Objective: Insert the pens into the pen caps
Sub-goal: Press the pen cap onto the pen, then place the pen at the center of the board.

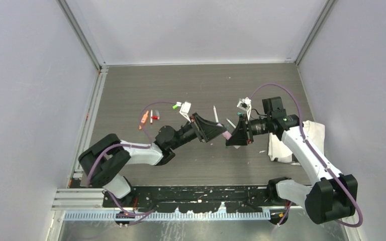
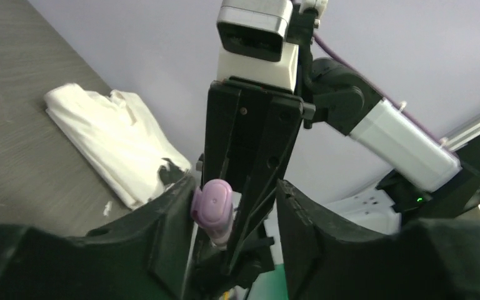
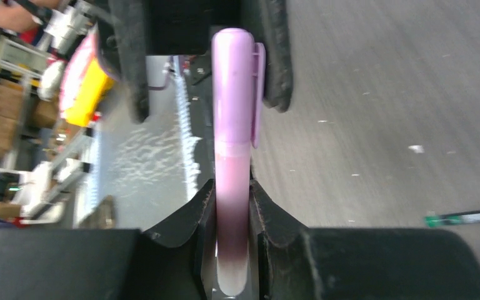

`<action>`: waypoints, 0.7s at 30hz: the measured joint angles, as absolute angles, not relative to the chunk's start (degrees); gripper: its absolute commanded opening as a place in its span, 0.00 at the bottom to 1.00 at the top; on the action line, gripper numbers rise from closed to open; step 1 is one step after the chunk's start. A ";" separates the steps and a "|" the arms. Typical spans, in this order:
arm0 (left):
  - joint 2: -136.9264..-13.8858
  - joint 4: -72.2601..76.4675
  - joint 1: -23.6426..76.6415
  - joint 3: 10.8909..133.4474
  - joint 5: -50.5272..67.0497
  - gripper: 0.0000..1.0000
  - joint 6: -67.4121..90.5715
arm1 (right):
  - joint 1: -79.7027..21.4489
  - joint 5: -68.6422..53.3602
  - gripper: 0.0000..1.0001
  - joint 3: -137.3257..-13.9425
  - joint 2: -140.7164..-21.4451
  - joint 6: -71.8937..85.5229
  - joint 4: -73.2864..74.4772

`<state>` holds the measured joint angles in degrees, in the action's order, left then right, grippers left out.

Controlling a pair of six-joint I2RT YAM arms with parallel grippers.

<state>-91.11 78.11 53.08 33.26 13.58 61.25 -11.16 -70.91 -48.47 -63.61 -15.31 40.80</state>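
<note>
Right end effector (image 3: 232,195) clamps pink pen (image 3: 232,119) — cloth (image 2: 109,134) nearby.

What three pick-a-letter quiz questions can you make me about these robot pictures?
1. Where is the white cloth?
A. on the table, beside the right arm
B. in a bucket
C. on a chair

2. What colour is the cap on the held pen?
A. yellow
B. pinkish purple
C. black

3. What is the right gripper doing?
A. hanging wide open, empty
B. gripping a spoon
C. clamped on the pen

Answers:
1 A: the cloth lies on the tabletop next to that arm.
2 B: the cap looks pinkish purple in both wrist views.
3 C: its two fingers press the pen's body from both sides.
</note>
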 measured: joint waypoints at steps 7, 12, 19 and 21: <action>-79.11 63.31 52.42 32.69 11.29 0.89 53.12 | -11.40 -67.18 0.01 -52.16 -66.15 -21.58 40.10; -63.55 47.29 51.42 32.56 6.26 1.00 42.74 | -10.81 -62.46 0.01 -53.34 -65.87 -22.52 40.29; -51.48 21.19 50.09 41.60 2.48 1.00 27.49 | -5.50 -48.07 0.01 -53.39 -63.31 -14.15 33.89; -51.99 15.03 49.69 46.02 1.76 1.00 22.17 | -4.21 -40.97 0.01 -53.39 -63.35 -10.46 30.57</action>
